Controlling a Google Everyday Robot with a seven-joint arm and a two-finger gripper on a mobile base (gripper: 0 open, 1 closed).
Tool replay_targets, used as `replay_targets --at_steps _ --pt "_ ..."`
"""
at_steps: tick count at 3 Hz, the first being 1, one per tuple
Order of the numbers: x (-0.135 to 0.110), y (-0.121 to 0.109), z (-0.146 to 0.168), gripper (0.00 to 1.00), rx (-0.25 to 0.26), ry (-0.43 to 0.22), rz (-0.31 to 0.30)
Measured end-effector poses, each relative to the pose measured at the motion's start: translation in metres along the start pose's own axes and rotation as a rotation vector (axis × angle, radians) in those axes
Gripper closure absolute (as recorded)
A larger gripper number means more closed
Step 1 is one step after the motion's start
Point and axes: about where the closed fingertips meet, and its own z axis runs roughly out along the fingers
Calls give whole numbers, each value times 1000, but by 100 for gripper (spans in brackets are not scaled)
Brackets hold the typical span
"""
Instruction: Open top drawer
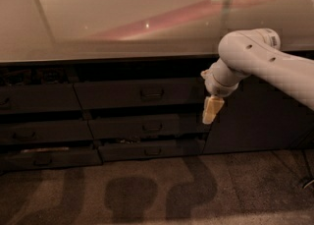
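The top drawer (117,94) is the dark grey front in the middle column, just under the counter edge, with a small loop handle (152,93) at its centre. A dark gap shows above its front. My gripper (211,110) hangs tip-down from the white arm (255,57), just past the drawer's right end and a little below the handle's height. It touches nothing and holds nothing that I can see.
Two shorter drawers (147,126) sit below the top one, and the lowest (152,150) looks slightly ajar. More drawers (39,130) fill the left column. A plain dark cabinet panel (260,121) stands at the right. A pale countertop (122,17) spans above, carpet (147,189) below.
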Motion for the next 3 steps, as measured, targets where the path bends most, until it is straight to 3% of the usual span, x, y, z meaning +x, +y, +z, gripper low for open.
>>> replay_targets --at_steps 2,3 --pt "4 -11 17 0 -18 24 7" --pt "18 -27 51 0 -47 49 11"
